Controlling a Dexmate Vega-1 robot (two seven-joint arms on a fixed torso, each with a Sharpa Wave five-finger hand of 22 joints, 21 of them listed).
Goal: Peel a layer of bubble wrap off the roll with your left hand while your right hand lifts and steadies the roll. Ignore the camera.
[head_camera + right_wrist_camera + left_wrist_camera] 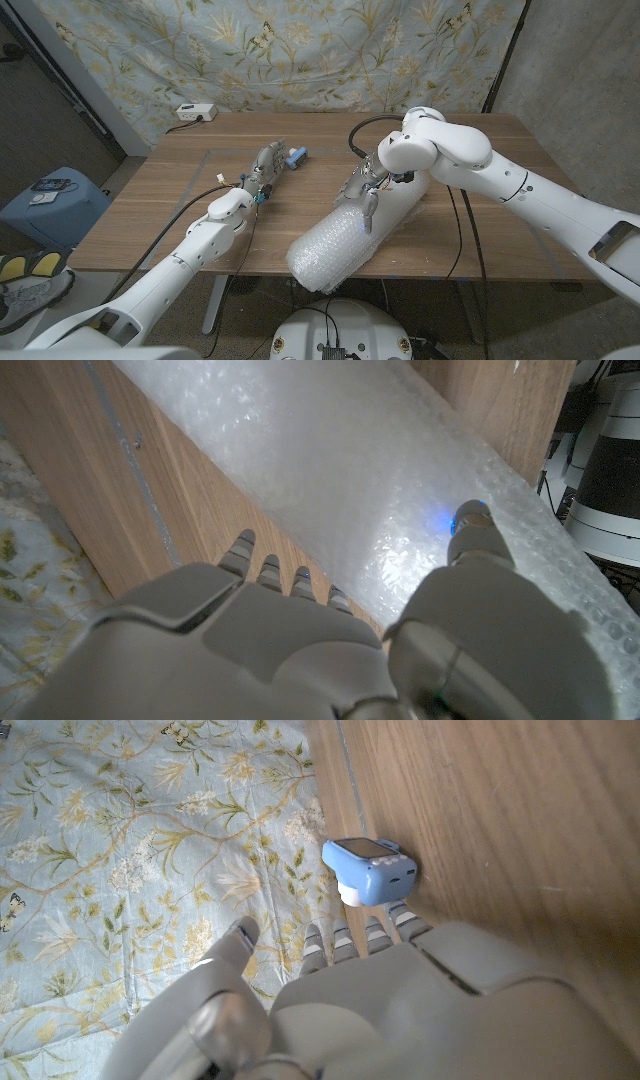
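Note:
The bubble wrap roll lies slantwise on the table's right half, its near end sticking out over the front edge. My right hand is on the roll's middle. Its thumb touches the top of the wrap and its fingers reach down the side toward the wood, without a closed grip. My left hand lies to the left, well apart from the roll, fingers stretched out and holding nothing. Its fingertips are close to a small blue camera.
The blue camera sits at the table's middle back. A white box stands at the back left corner. A black cable runs across the right side of the wooden table. A flowered cloth hangs behind.

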